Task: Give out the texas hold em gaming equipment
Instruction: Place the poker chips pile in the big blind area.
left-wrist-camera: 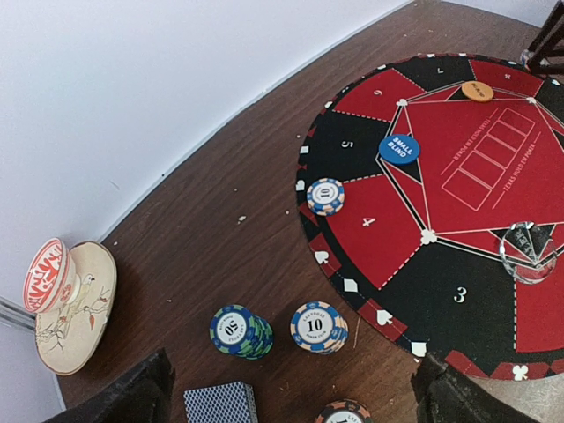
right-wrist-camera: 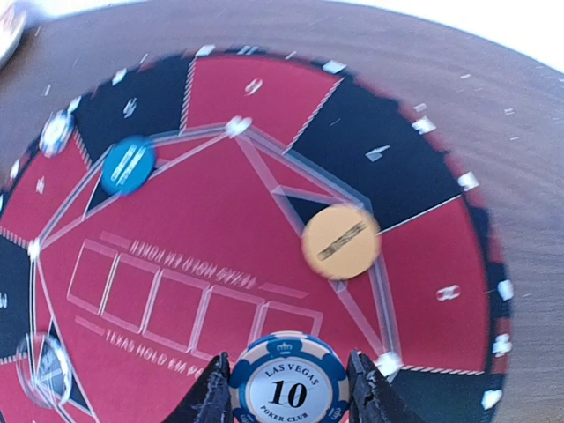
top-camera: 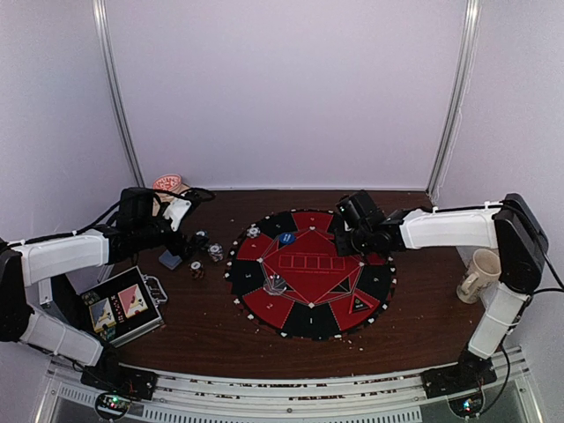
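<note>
A round red-and-black poker mat [top-camera: 310, 300] lies mid-table. My right gripper [top-camera: 342, 236] hovers over its far side, shut on a blue-and-beige "10" chip [right-wrist-camera: 289, 388]. An orange button [right-wrist-camera: 341, 241], a blue "small blind" button [right-wrist-camera: 128, 164] and a single chip [right-wrist-camera: 55, 132] lie on the mat. My left gripper [left-wrist-camera: 291, 401] is open and empty above the wood left of the mat. Below it are a blue-green "50" stack [left-wrist-camera: 234, 330], a "10" stack [left-wrist-camera: 317, 326], another stack [left-wrist-camera: 344, 412] and a blue-backed card deck [left-wrist-camera: 220, 405].
A beige mug [top-camera: 478, 273] stands at the right. A metal case with card pictures [top-camera: 122, 306] sits at the front left. A beige dish and a red-patterned piece [left-wrist-camera: 75, 304] lie by the back wall. A clear round piece [left-wrist-camera: 527, 251] rests on the mat.
</note>
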Controlling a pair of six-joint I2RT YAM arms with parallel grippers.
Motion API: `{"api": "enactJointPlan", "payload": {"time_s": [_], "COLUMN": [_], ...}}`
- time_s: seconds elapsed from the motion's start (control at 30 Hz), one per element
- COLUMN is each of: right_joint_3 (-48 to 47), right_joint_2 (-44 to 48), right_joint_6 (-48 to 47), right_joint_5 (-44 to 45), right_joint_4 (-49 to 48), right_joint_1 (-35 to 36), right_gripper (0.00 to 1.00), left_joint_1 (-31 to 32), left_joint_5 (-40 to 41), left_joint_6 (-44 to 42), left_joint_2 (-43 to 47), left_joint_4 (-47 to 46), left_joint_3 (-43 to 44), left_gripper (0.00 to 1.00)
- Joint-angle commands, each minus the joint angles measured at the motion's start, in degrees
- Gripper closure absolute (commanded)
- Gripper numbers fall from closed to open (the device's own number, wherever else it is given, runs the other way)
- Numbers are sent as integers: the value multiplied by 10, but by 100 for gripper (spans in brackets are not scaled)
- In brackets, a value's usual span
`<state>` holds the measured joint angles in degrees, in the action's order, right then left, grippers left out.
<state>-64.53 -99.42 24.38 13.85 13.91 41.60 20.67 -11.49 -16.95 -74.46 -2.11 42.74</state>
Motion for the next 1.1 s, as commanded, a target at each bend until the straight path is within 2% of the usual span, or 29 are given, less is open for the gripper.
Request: {"api": "enactJointPlan", "payload": {"time_s": [0.0, 0.57, 1.07], "right_joint_3": [-9, -34, -21], "right_joint_2": [27, -2, -1], "right_joint_6": [3, 1, 3], "right_joint_5": [21, 1, -2], "right_joint_4": [6, -3, -18], "right_joint_1": [-24, -96, -119], "right_gripper": [63, 63, 63], "left_joint_1": [-1, -1, -1], "left_joint_5": [0, -6, -11], "left_joint_6": [7, 6, 4], "left_joint_2": [1, 3, -2], "left_joint_4": [-27, -24, -25], "left_joint_3": [-3, -3, -3], "left_gripper": [2, 2, 2]}}
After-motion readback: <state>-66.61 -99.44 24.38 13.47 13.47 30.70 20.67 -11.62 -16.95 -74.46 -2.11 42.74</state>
